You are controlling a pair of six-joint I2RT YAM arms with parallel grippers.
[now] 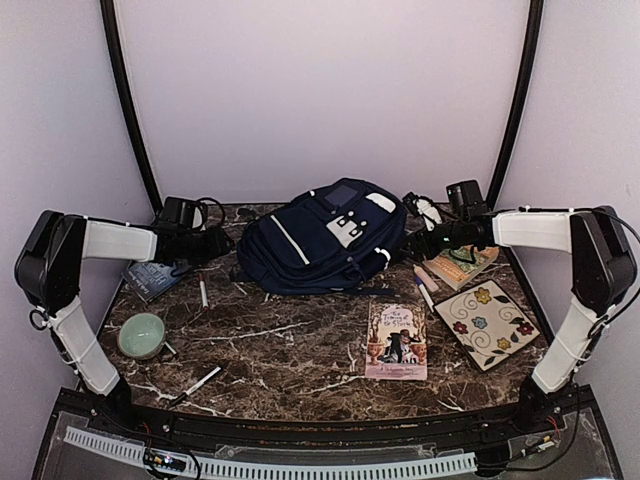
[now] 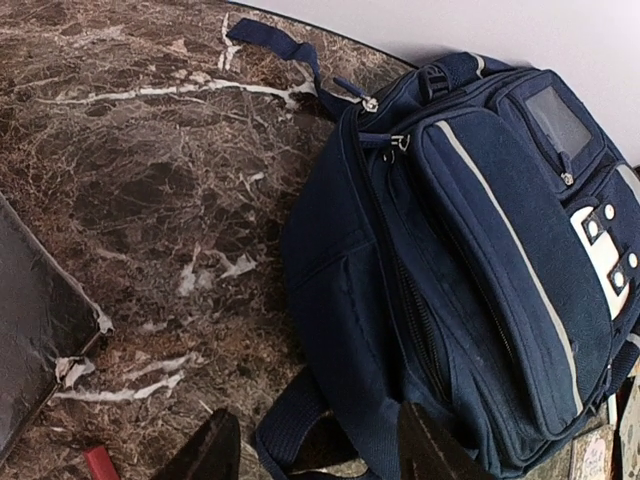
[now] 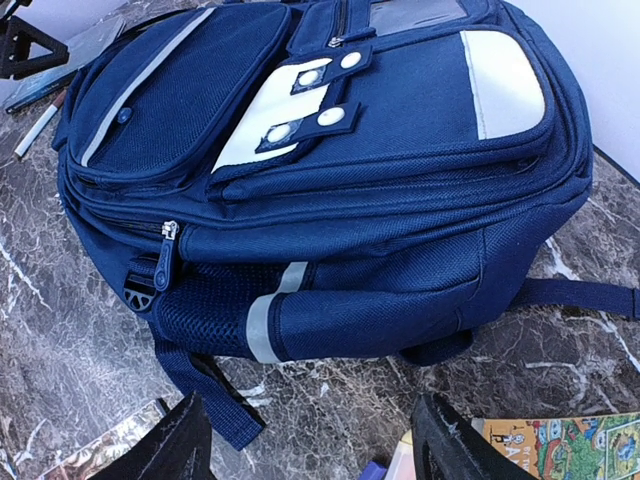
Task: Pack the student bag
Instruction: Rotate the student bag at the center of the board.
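The student bag (image 1: 320, 235), navy with white stripes and patches, lies flat at the back middle of the marble table, its zippers shut. My left gripper (image 1: 225, 245) is at its left end. In the left wrist view the left gripper (image 2: 315, 440) is open, its fingers straddling a shoulder strap loop (image 2: 290, 415) and the edge of the bag (image 2: 470, 250). My right gripper (image 1: 412, 243) is at the bag's right end. In the right wrist view the right gripper (image 3: 315, 440) hangs open over bare marble, just short of the bag's (image 3: 330, 200) mesh side pocket, holding nothing.
A dark book (image 1: 152, 277), a pen (image 1: 203, 293) and a green bowl (image 1: 141, 335) lie at the left. Another pen (image 1: 203, 380) lies near the front. A pink book (image 1: 396, 340), a floral tile (image 1: 486, 323), markers (image 1: 425, 285) and stacked books (image 1: 462, 265) lie at the right.
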